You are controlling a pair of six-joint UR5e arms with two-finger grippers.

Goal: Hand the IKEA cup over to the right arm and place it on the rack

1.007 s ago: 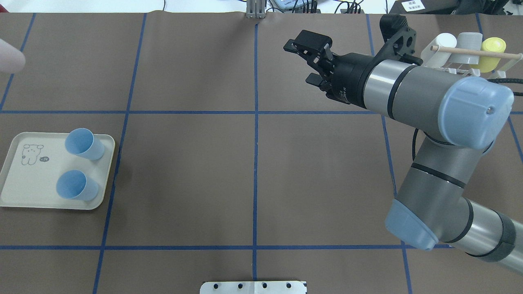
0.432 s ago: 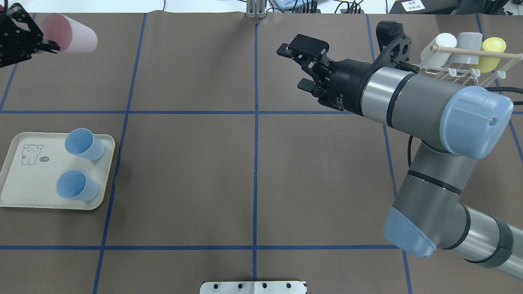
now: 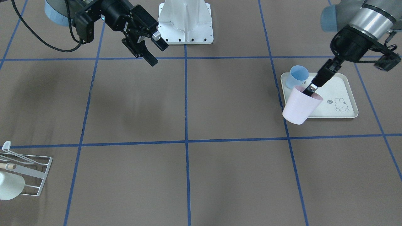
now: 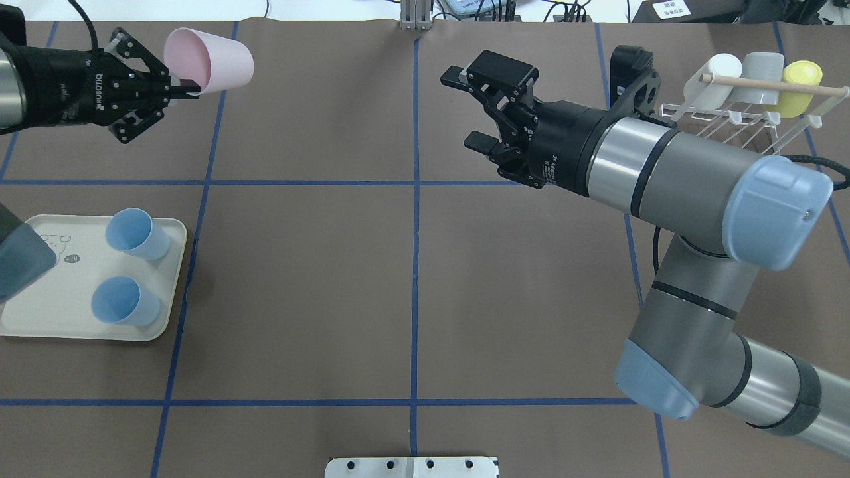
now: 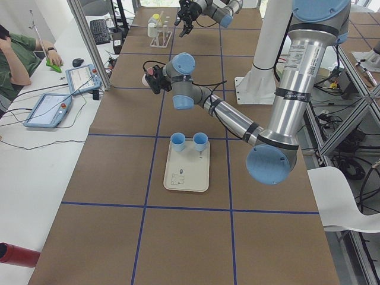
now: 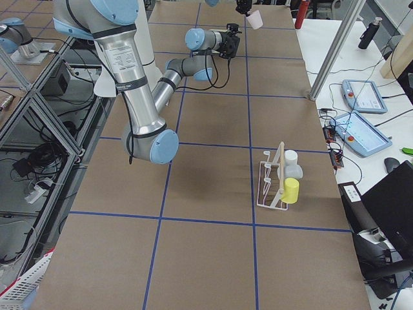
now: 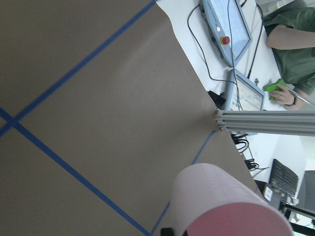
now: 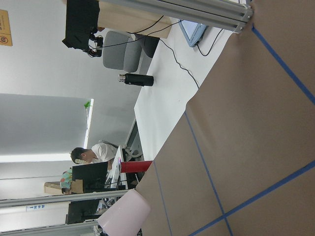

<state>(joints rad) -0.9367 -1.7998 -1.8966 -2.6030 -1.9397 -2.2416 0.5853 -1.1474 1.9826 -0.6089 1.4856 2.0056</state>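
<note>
A pink IKEA cup (image 4: 214,58) hangs on its side above the table's far left, its mouth turned toward my left gripper (image 4: 189,86), which is shut on its rim. From the front, the cup (image 3: 301,108) hangs from that gripper (image 3: 310,90) over the tray's edge. It also fills the bottom of the left wrist view (image 7: 221,206). My right gripper (image 4: 463,108) stands open and empty right of the centre line, pointing left toward the cup. The white wire rack (image 4: 737,116) with its wooden dowel (image 4: 764,85) stands at the far right.
A white cup (image 4: 720,70), a grey cup (image 4: 760,68) and a yellow cup (image 4: 800,83) sit on the rack. A cream tray (image 4: 40,312) at the left holds two blue cups (image 4: 136,232) (image 4: 123,302). A person sits beyond the far edge (image 7: 295,54).
My left arm has swung in from the left edge, carrying the pink cup rightward. My right gripper has shifted a little to the left, still open.
</note>
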